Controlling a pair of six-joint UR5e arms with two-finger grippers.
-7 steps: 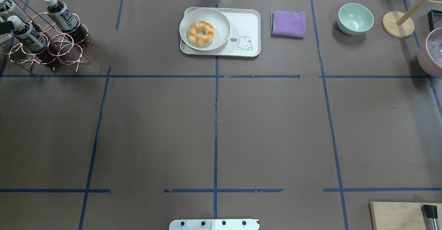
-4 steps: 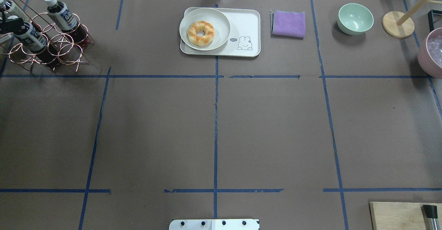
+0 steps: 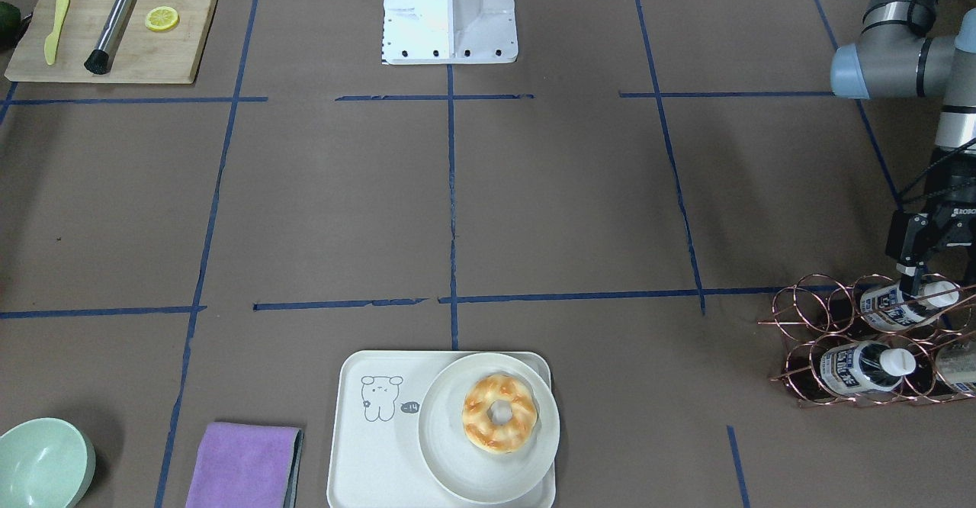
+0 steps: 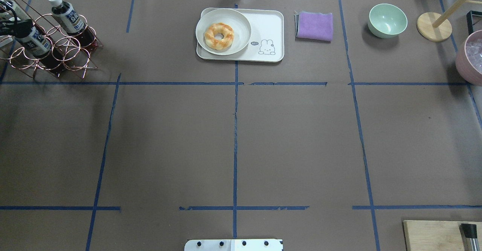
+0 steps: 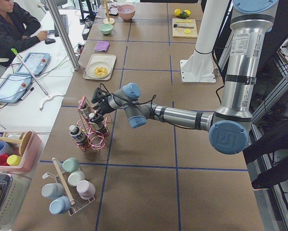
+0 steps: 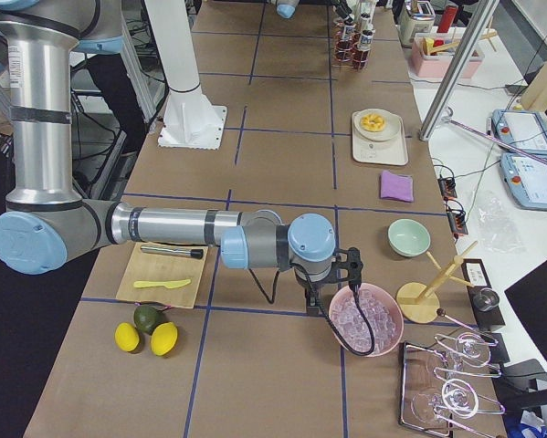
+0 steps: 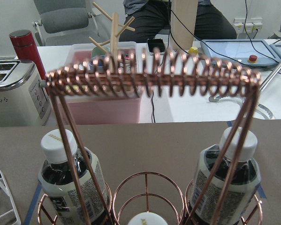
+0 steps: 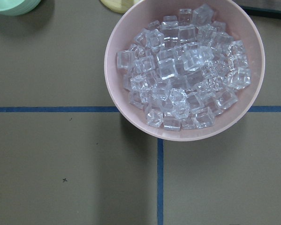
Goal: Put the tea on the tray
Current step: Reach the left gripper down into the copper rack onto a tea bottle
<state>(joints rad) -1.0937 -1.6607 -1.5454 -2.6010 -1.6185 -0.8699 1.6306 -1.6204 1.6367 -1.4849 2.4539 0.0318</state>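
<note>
**Left jaws around a tea in the rack**

I see the left jaws around the neck of the tea [image 3: 888,306], which leans in the copper wire rack [image 3: 820,317] at the bench's left end. The tray [image 3: 358,454] is well apart. The right jaws hang over a pink ice bowl [image 8: 178,135]. Both jaws are open.
</note>
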